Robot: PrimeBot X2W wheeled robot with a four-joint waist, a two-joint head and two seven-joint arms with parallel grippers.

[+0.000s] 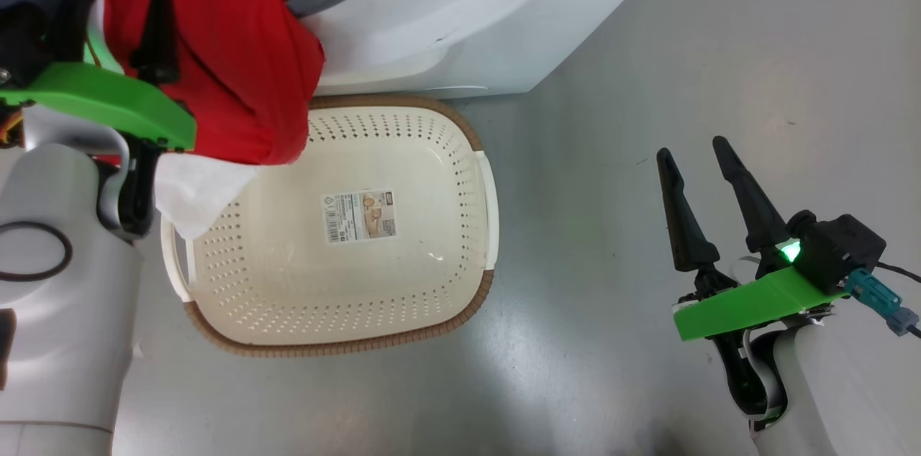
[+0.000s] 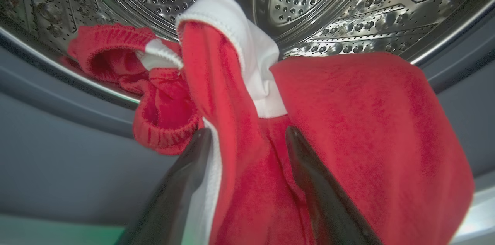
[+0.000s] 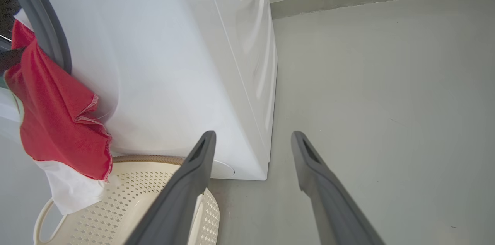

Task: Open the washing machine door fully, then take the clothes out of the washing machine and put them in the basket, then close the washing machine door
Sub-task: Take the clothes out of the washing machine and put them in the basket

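Grey floor (image 1: 647, 82) runs around everything, and on it stands the washing machine (image 1: 460, 17). Its drum (image 2: 321, 1) is open to my left wrist camera, so I judge the washing machine door already swung clear and the first step done.

Just in front of the washer sits the basket (image 1: 491, 211), with no garment in it.

The clothes (image 1: 237, 60) are midway. One red piece with a white panel hangs out of the drum mouth over the grey gasket (image 2: 58, 121), its lower end dangling above the basket's left side. Another red piece (image 2: 116, 55) lies bunched at the drum's lip behind it.

My left gripper (image 2: 248, 131) has its fingers spread wide, with the hanging piece lying between and over them — draped, not pinched (as far as I can tell). My right gripper (image 1: 691, 147) is just as wide, holds nothing, and hovers over the floor well to the right of the basket.

Left to do, I reckon: get this piece into the basket, fetch the rest, then shut the door — most of the job.

Smallest sign of that: the paper label (image 1: 360, 215) on the basket's bottom lies fully uncovered.
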